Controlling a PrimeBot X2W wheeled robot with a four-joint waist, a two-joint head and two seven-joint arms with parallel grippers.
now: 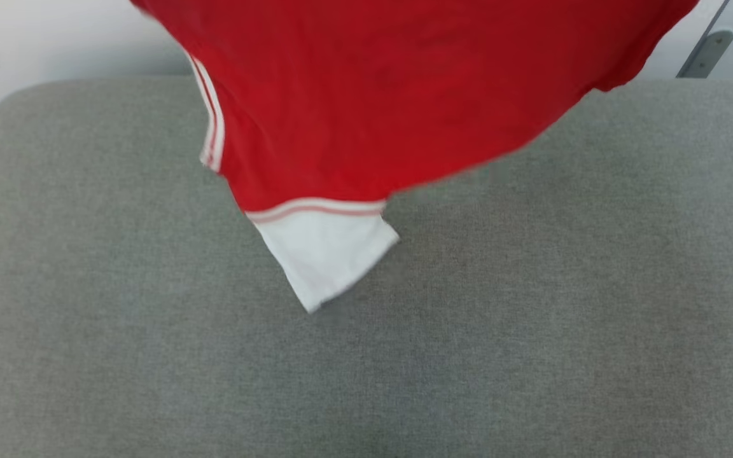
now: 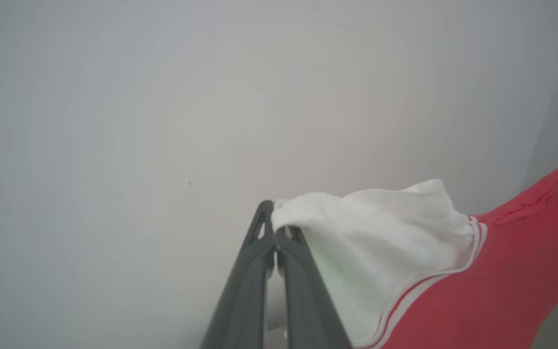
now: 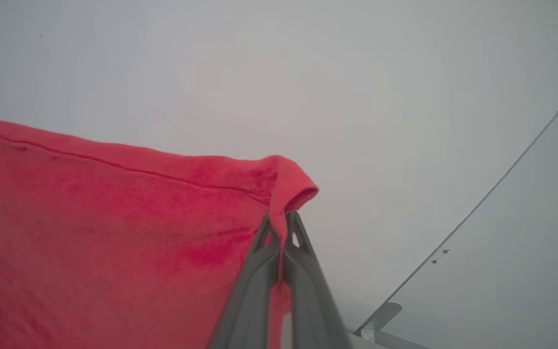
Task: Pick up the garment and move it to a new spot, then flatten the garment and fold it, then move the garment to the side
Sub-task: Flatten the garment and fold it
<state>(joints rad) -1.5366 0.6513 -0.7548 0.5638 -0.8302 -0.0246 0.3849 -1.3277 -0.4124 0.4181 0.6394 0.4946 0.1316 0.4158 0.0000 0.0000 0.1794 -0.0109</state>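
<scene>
Shirt (image 1: 404, 95) up in the air, hanging over the grey cushion (image 1: 150, 350)!
The left gripper (image 2: 275, 220) has its fingers pressed together on a white sleeve (image 2: 380, 232). The right gripper (image 3: 279, 224) pinches a red edge the same way. Down at the lowest point, a second sleeve (image 1: 325, 254) dangles, just above the cushion.

The grey woven cushion (image 1: 118, 356) (rounded at its far-left corner) lies flat.

Furniture: grey woven fabric cushion (image 1: 532, 331), rounded far corners.
Backdrop: plain pale wall (image 2: 162, 97), evenly lit.
Fitting: grey metal bracket (image 1: 709, 52) against the wall.
</scene>
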